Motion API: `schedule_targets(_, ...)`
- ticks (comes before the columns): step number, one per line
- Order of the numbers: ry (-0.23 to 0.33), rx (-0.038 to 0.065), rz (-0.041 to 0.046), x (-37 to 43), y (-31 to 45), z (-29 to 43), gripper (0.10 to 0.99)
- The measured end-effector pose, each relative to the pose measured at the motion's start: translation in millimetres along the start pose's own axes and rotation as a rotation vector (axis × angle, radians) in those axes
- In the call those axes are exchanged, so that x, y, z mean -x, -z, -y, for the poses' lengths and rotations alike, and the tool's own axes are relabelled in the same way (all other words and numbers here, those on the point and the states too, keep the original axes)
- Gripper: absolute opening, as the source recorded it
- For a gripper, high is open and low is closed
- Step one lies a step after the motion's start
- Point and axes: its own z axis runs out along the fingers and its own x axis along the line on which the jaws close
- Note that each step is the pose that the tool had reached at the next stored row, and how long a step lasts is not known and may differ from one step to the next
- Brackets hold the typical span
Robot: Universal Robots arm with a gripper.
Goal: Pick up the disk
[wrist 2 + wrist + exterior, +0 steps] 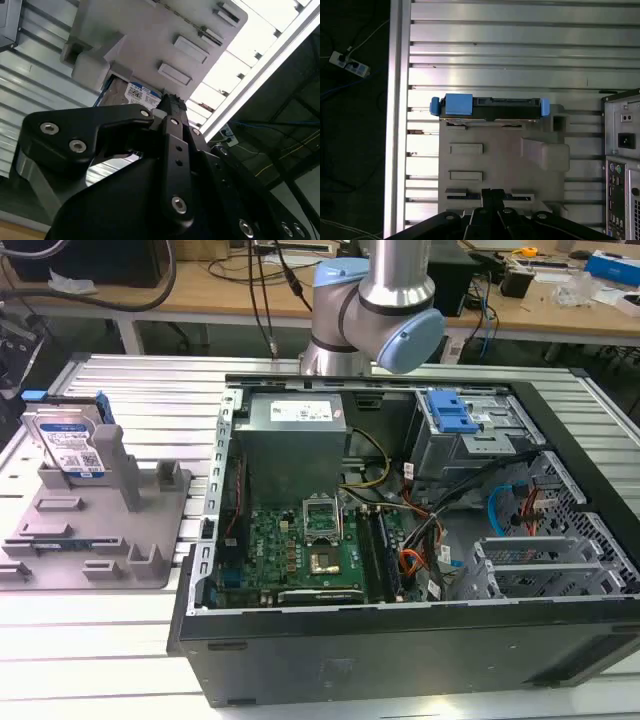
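1. Plainly, the disk (pixel 72 445) is standing on edge in the grey fixture (pixel 100 530) at the exterior view's left. Its label is facing the camera, its blue rails are showing at the sides, and nothing is touching it.
2. In the first wrist view the disk (pixel 490 107) is presenting its thin upper edge, sitting at the end of the fixture (pixel 510 155) farthest from the gripper (pixel 492 192).
3. The gripper's fingers are lying pressed together with nothing between them. It is hanging over the fixture's near part, well apart from the disk.
4. The arm (pixel 375 310) is rising behind the open computer case (pixel 400 540), which is sitting on the slatted metal table (pixel 150 380) just beside the fixture.
5. I am judging this as the approach step, with the pick itself not yet begun.
6. To my eye, a grasp is calling for the fingers to be parted wider than the disk's thickness. They then need lining up across that thin edge, between the blue rails.
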Motion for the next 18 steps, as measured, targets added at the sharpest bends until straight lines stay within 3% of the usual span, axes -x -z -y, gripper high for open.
schedule_targets(14,0.005,0.0,-0.0002,0.0,0.0,0.0,0.106)
schedule_targets(18,0.119,0.0,-0.0045,0.0,-0.3,0.0,0.106)
